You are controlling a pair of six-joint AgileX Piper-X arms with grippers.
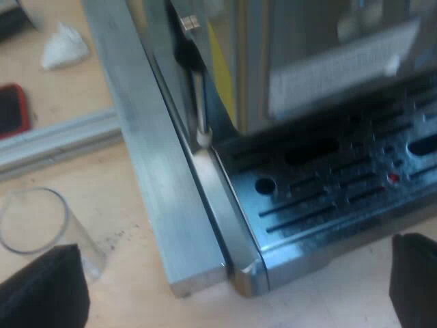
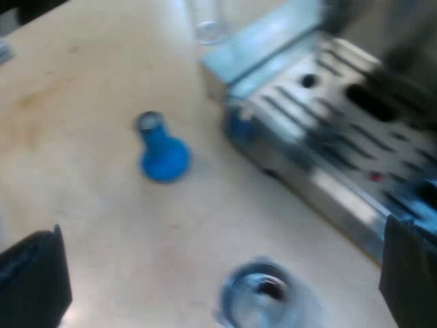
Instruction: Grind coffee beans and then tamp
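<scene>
1. The left gripper (image 1: 232, 246) hangs low over the worktop (image 1: 102, 225), at the corner of the espresso machine (image 1: 328, 61). Its jaws are spread wide with nothing between them, one black finger (image 1: 41, 290) just beside a measuring glass (image 1: 37, 222).
2. That glass stands upright on the worktop and looks empty (it's clear, so hard to be sure).
3. The machine's drip tray (image 1: 341, 184) has a slotted metal grate on top, and a metal rail (image 1: 150, 157) runs right along the tray's side, touching it or very close to it.
4. Farther off on the worktop lie a dark thing with a red edge (image 1: 12, 109) and a crumpled white wad (image 1: 63, 46), well apart from the machine.
5. The right gripper (image 2: 222, 229) is over bare worktop in front of the drip tray. Its jaws are wide open too and hold nothing.
6. The blue tamper (image 2: 162, 149) sits on its broad end on the worktop, near the tray's corner but not touching it, and clear of both of the right gripper's fingers.
7. Close under the right gripper there's a round clear vessel (image 2: 263, 297) seen from above, with something dark inside. I can't tell what it is.
</scene>
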